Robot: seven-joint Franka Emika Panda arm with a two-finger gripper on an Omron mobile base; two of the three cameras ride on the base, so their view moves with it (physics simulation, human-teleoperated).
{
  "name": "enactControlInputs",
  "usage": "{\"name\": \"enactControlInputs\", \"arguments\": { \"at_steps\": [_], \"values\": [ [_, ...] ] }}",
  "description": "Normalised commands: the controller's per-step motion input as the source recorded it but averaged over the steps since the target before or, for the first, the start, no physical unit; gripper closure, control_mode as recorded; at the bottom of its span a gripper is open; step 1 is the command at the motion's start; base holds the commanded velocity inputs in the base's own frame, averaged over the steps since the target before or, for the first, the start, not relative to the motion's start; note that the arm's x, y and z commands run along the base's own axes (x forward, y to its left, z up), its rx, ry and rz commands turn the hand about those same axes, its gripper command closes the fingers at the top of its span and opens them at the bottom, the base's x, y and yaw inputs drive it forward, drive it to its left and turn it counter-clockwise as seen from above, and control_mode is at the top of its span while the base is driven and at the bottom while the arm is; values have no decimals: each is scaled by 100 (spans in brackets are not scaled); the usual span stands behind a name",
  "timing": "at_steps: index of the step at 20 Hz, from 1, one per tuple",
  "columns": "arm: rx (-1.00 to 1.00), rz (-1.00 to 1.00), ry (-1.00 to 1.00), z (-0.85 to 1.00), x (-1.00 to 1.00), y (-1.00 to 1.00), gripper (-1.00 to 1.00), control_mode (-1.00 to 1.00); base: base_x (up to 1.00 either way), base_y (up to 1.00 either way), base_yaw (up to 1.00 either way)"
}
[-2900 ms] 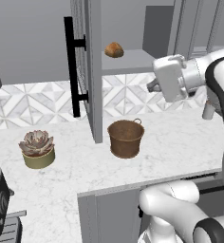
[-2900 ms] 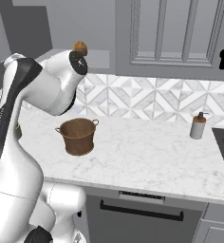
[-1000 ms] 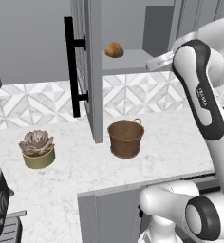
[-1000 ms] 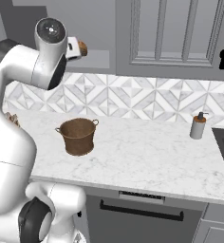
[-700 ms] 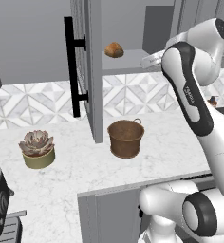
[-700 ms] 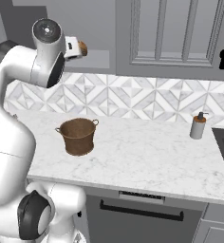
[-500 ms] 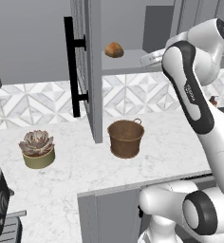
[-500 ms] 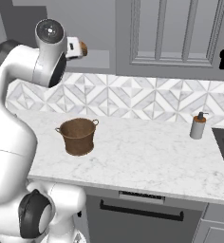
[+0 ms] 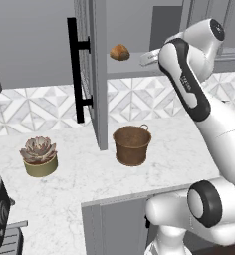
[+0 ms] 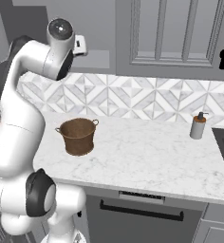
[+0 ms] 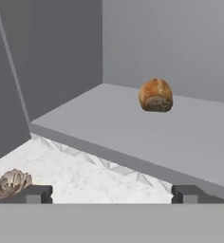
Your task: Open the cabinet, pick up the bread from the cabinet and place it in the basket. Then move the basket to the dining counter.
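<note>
With the arm still raised, much as it was a few seconds ago, your hand (image 11: 112, 194) faces into the cabinet (image 9: 92, 74), whose door stands wide. Its fingers (image 11: 33, 193) are spread and grasp nothing. On the shelf (image 11: 109, 128) ahead sits the bread (image 11: 155, 95), well apart from the fingers and a little off centre. Below, on the kitchen counter, the basket (image 9: 132, 145) waits beside the succulent (image 9: 39, 156). You look set to reach in next; I judge the door step done.
</note>
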Motion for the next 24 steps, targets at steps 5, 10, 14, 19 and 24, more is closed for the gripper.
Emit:
{"name": "enactControlInputs", "arguments": {
  "at_steps": [5, 10, 14, 19, 24],
  "values": [
    [0, 0, 0, 0, 42, 8, -100, -100, 0, 0, 0],
    [0, 0, 0, -7, 46, 17, -100, -100, 0, 0, 0],
    [0, 0, 0, -5, 46, 12, -100, -100, 0, 0, 0],
    [0, 0, 0, 0, 37, 0, -100, -100, 0, 0, 0],
    [0, 0, 0, -1, 27, 0, -100, -100, 0, 0, 0]
  ]
}}
